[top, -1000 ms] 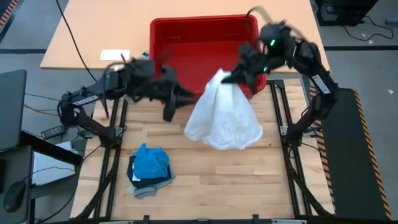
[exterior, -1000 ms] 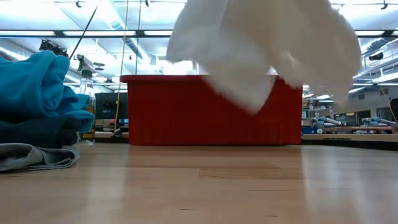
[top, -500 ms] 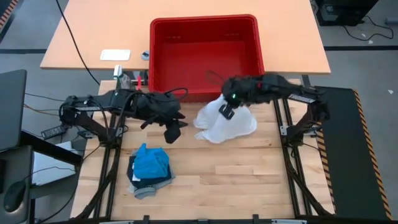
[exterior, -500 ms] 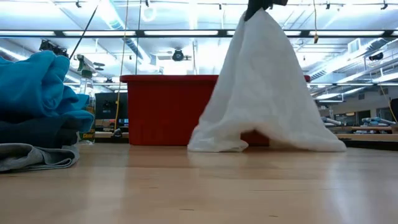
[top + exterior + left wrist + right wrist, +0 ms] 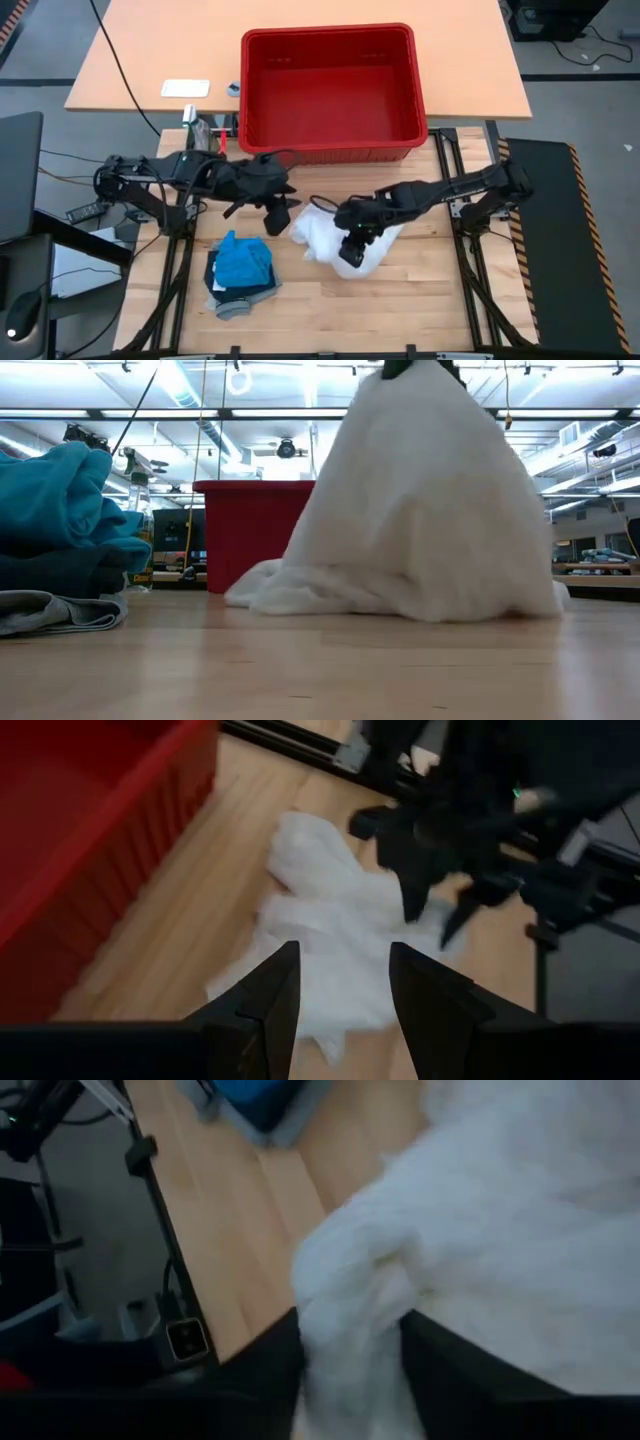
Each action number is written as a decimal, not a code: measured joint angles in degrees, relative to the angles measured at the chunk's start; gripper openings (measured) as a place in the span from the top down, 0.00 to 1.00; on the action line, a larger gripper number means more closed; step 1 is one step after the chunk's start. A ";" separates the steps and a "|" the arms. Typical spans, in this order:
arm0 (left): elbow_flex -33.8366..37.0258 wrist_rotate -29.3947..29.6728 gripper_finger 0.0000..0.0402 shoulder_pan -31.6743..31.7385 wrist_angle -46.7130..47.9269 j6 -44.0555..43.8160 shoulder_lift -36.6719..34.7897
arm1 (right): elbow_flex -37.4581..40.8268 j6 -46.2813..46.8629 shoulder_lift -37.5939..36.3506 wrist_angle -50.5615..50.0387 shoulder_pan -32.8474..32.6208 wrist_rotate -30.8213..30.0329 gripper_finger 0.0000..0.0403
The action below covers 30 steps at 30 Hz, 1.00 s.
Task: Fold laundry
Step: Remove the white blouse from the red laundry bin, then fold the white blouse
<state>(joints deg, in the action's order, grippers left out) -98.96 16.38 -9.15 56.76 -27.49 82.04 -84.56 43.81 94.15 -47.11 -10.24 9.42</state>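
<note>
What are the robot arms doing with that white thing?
They're folding laundry. The right gripper is over the white cloth, which hangs from its fingers with the lower part resting on the wooden table. The left gripper waits open beside it. A blue garment lies on a small pile nearby, and the red basket looks empty.

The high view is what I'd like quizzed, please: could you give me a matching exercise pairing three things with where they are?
Things:
1. white cloth
2. red basket
3. bright blue garment

Places:
A. on top of the clothes pile near the table's front left
B. mid-table, under the right gripper
C. at the table's far edge, beyond both arms

Pairs: 1-B, 2-C, 3-A
</note>
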 joint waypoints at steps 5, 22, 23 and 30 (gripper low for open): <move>0.02 0.29 0.61 2.65 -2.01 -0.22 0.38 | -1.76 -1.48 -0.45 -3.95 2.14 2.35 0.36; 0.09 -14.69 0.61 12.22 0.97 3.59 19.22 | 5.23 -18.79 -6.19 -12.62 23.24 -3.96 0.33; 0.09 -15.02 0.61 13.31 1.70 4.23 20.38 | 5.90 -19.64 -6.19 -12.23 24.73 -4.14 0.35; 0.09 -18.42 0.61 23.60 2.74 7.70 25.88 | 7.87 -24.29 -6.10 -8.46 35.86 -11.92 0.42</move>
<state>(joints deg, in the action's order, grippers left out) -98.87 -2.04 14.44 59.49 -19.79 107.92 -76.69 19.52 88.05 -55.57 25.62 -2.50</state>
